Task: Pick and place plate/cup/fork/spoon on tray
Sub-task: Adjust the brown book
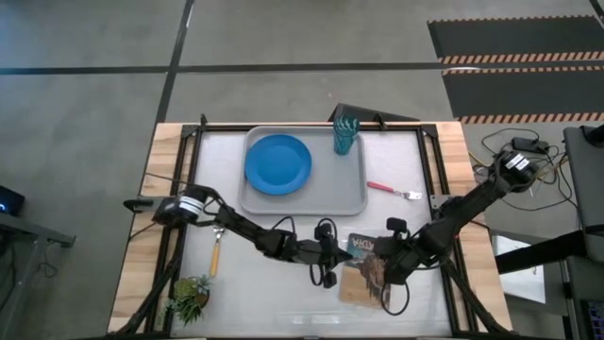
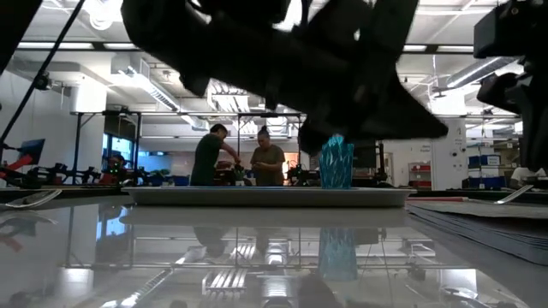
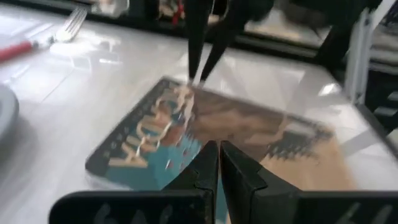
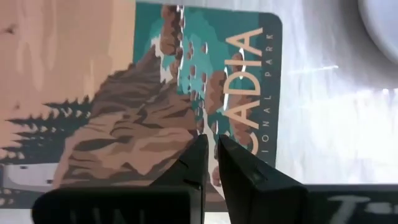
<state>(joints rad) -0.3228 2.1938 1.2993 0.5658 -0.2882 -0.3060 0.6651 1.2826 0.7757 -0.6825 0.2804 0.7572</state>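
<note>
The light-grey tray (image 1: 354,194) lies at the table's far middle. The blue plate (image 1: 277,163) lies flat in it, and the teal cup (image 1: 345,132) stands upright in its far right corner, also seen in the low view (image 2: 336,162). The fork (image 1: 392,190) lies on the table right of the tray and shows in the left wrist view (image 3: 37,38). The orange-handled spoon (image 1: 215,253) lies on the table at the left. My left gripper (image 3: 218,158) and my right gripper (image 4: 211,148) are both shut and empty, low over a picture-cover book (image 1: 363,269). My right gripper points down at the book's cover near its far edge (image 3: 194,82), fingers shut; I cannot tell whether the tips touch it. My left gripper reaches level over the book's left edge (image 3: 180,177); I cannot tell whether it touches the book.
The book (image 4: 155,93) lies flat near the table's front right. A small potted plant (image 1: 189,297) stands at the front left corner. Two people (image 2: 240,158) stand in the room beyond the table. Both arms (image 2: 282,60) meet close together over the front middle.
</note>
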